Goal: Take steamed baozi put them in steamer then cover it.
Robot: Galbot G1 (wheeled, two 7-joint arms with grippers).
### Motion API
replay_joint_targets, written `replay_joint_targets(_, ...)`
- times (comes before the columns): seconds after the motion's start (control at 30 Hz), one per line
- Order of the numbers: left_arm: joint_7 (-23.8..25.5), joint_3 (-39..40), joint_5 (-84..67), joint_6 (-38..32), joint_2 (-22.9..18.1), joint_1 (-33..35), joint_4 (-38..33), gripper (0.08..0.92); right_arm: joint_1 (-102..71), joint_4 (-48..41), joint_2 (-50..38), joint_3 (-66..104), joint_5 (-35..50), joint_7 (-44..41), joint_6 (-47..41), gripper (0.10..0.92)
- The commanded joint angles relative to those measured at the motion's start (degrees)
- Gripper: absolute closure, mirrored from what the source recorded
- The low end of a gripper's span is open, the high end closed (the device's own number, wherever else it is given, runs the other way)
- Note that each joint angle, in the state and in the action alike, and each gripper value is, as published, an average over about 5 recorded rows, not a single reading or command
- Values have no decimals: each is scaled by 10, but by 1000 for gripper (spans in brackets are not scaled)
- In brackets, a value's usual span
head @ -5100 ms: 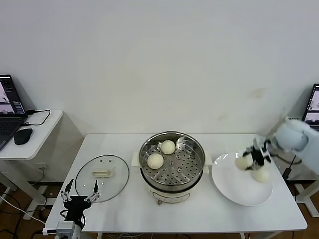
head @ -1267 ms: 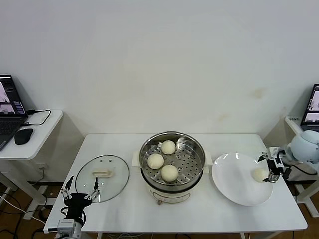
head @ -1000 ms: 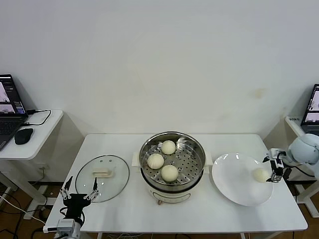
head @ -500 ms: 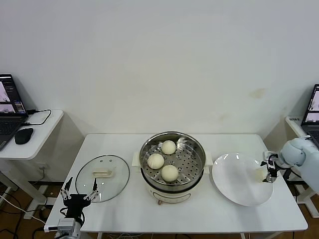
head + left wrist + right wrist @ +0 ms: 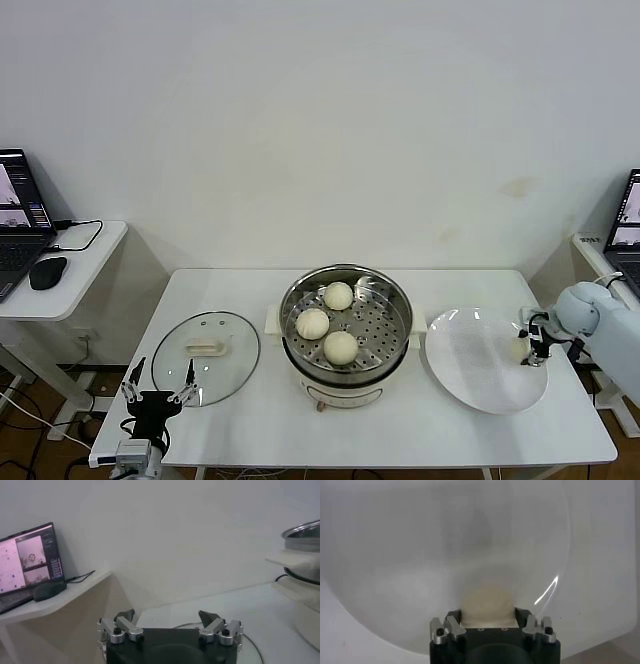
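While the left pincer [image 5: 160, 388] waits spread, right pincer [image 5: 530, 345] pinching the last baozi [image 5: 519, 348] between its fingers, on the plate [image 5: 470, 365].

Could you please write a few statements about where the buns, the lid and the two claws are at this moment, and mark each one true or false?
1. Three steamed baozi lie in the steamer. True.
2. The glass lid covers the steamer. False: it lies flat on the table, on the steamer's left.
3. The right claw is shut on the last baozi at the white plate. True.
4. The left claw holds the lid's handle. False: it is open and empty, near the table's front left edge.
5. Two baozi lie on the plate. False: only one.
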Motion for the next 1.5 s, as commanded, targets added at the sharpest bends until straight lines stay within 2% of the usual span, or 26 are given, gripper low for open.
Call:
replay_joint_targets(0.03,0,0,1,0,1,1,-1,177,15,11,-6,-8,4,-6,0,436)
replay_joint_targets(0.27,1,-3,0,1,3,1,-5,177,117,95,-57,-107,64,-25,-19,448)
replay_joint_targets(0.5,1,3,1,2,3,-1,-5,177,367,202,-83,-310,203,-15,-66,437)
replay_joint_targets(0.77,2,13,1,2,5,-5,-8,177,634,305,-24,-521,402,25,-137,425)
replay_joint_targets(1.0,2,15,0,1,8,-6,-10,177,664,372,59,-552,540,90,-218,422)
replay_joint_targets(1.23,1,9,-1,0,5,0,-16,177,586,376,123,-523,548,127,-253,415)
replay_joint_targets(1.5,1,-3,-1,0,0,9,-27,177,492,332,155,-491,485,130,-258,414)
